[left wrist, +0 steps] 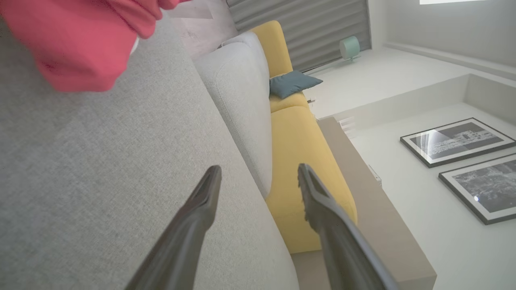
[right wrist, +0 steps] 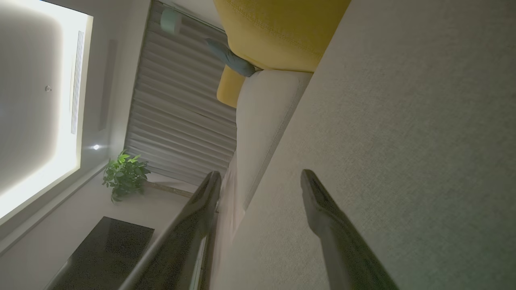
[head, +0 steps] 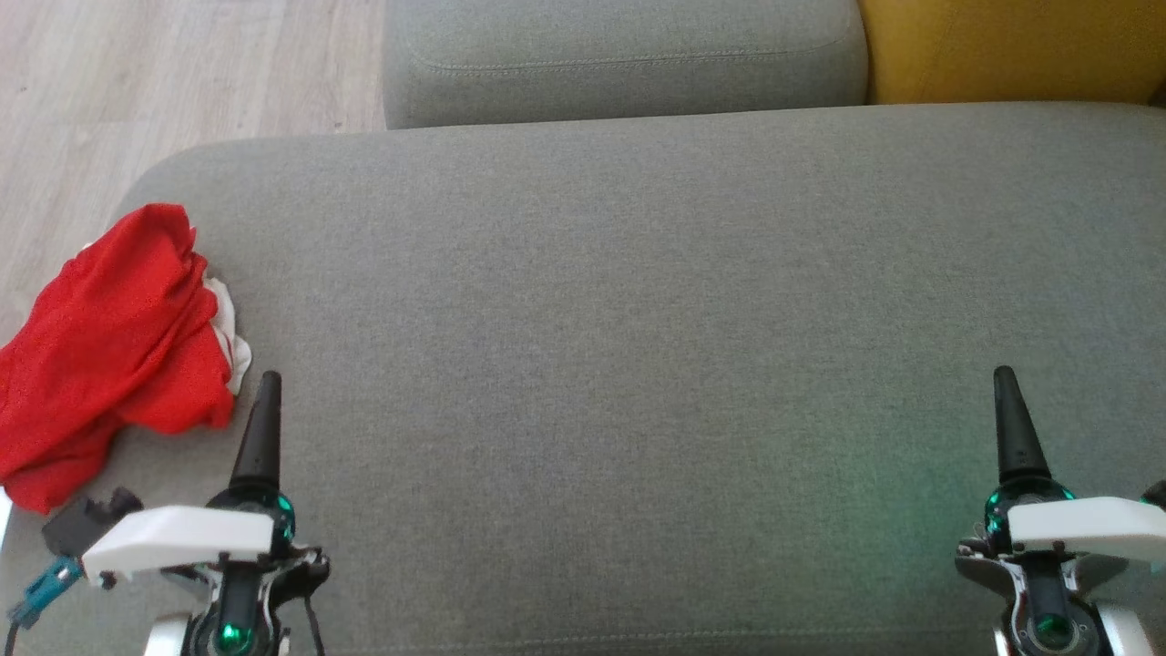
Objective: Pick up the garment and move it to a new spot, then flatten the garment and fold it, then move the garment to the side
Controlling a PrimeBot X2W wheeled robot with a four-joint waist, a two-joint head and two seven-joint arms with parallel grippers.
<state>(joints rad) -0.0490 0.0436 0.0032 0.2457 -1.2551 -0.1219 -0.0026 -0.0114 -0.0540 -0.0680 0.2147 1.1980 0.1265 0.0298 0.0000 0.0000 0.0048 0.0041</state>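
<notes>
The red garment [head: 109,346] lay crumpled at the left edge of the grey sofa seat [head: 638,319]. The left hand [left wrist: 259,169] stood released just beside it. The right hand [right wrist: 260,173], also released, was well apart. The left wrist view took in framed pictures [left wrist: 457,141], and the right wrist view a potted plant [right wrist: 125,177].

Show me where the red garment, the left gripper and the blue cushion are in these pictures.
red garment [head: 118,328], head view, middle of the crumpled red cloth.
left gripper [left wrist: 259,169], left wrist view, midway between its two open fingertips.
blue cushion [left wrist: 292,83], left wrist view, middle of its face.
</notes>
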